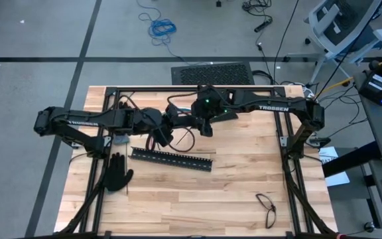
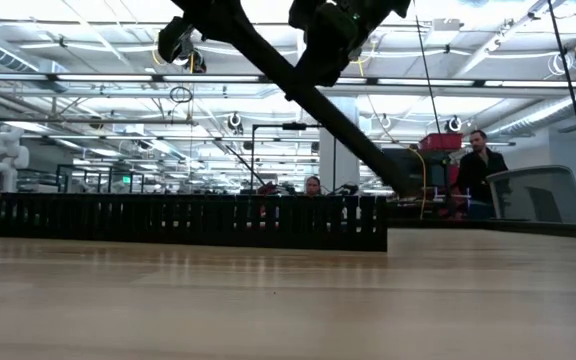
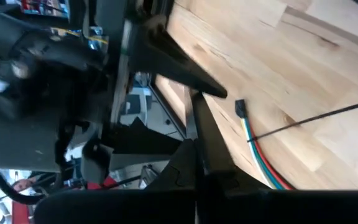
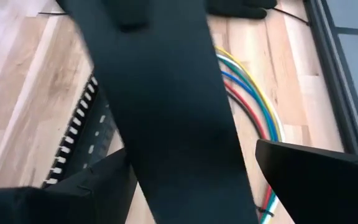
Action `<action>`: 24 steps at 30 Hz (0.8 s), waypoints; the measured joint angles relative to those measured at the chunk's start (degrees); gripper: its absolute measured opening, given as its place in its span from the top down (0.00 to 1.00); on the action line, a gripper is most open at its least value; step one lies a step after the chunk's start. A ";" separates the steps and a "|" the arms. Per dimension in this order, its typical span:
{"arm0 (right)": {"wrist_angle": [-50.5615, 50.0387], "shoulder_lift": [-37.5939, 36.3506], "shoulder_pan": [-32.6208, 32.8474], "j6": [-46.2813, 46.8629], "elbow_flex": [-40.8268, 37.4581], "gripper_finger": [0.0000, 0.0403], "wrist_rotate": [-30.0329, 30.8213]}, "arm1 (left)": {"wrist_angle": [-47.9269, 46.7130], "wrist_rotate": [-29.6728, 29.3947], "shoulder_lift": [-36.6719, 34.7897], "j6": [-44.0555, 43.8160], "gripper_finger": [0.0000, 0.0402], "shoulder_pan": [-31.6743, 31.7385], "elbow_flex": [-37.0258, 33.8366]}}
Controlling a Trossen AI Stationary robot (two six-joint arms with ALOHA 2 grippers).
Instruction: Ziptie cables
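The cables [image 4: 260, 106], red, blue, green, yellow and white, lie in a curve on the wooden table [image 1: 244, 179]; they also show as cables [image 3: 257, 152] ending in a black plug [image 3: 240, 109]. A thin dark ziptie [image 3: 316, 119] crosses them. My left gripper [image 1: 163, 129] is shut on a long flat black bar [image 2: 338, 125] that slants through the air. My right gripper [image 1: 203, 123] is open, and its fingers stand on either side of that bar [image 4: 166, 112]. I cannot tell whether they touch it. My left gripper pinches the flat black bar between its two shut fingers. In its wrist view the bar shows edge-on, as a thin blade [image 3: 197, 137] rising from between them. The bar is lifted clear of the table and tilted. Which part along its length is held stays hidden.
A second black slotted bar [image 1: 172, 159] lies flat on the table near the middle. A black glove [image 1: 117, 174] lies at the left edge, and a dark wire loop [image 1: 267, 209] at the near right. The black frame rails [image 1: 287, 143] border the table.
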 joint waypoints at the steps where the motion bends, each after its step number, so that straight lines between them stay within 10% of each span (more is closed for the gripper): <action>1: 0.11 0.00 -0.31 0.00 -0.01 0.22 0.04 | 0.04 -0.08 0.00 -0.03 1.00 -0.26 0.03; 16: -0.96 0.02 -0.44 0.00 -0.03 0.23 -2.86 | 0.31 0.43 0.00 -0.04 1.00 -0.95 0.04; 24: -1.28 0.02 -0.01 -0.63 -0.03 0.39 -3.09 | 0.17 0.40 0.00 -0.05 1.00 -0.92 0.04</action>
